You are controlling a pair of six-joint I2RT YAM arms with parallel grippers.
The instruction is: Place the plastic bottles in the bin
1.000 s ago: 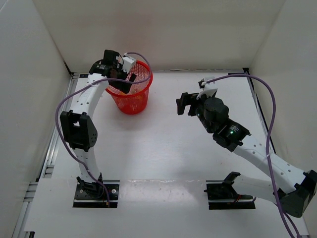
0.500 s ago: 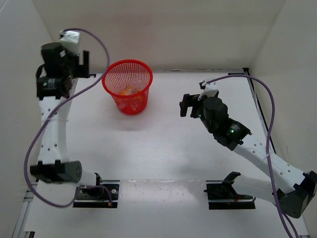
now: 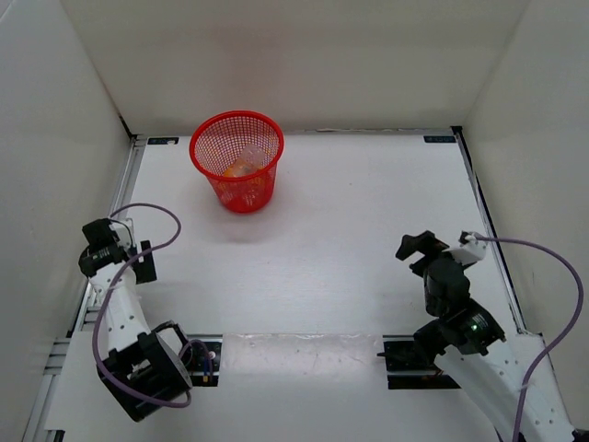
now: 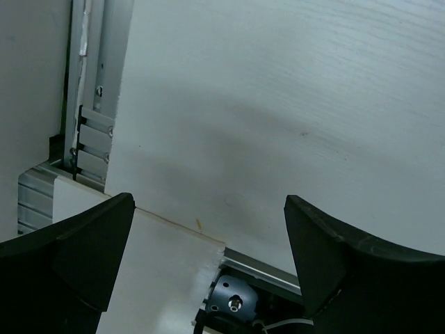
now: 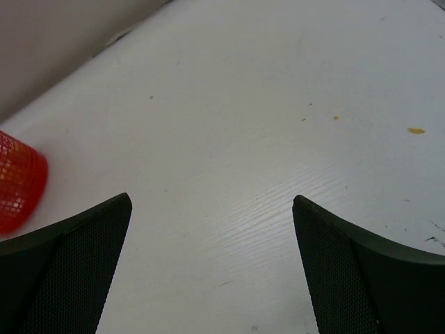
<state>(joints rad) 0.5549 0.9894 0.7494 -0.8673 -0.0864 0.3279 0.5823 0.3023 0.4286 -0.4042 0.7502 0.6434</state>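
While the bin [image 3: 247, 195] stands upright on the table [image 3: 322, 230], the plastic bottles [image 3: 240, 168] lie inside it at the bottom, orange showing through the red mesh; their number cannot be told. Well apart from the bin, toward the arm bases, the left gripper [image 4: 208, 257] and the right gripper [image 5: 212, 268] both hang with jaws spread wide, holding nothing.

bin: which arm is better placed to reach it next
Left, probably. The bin stands far left, on the side of the left gripper; the right gripper sits across the table, farther off. Both jaws open, empty.
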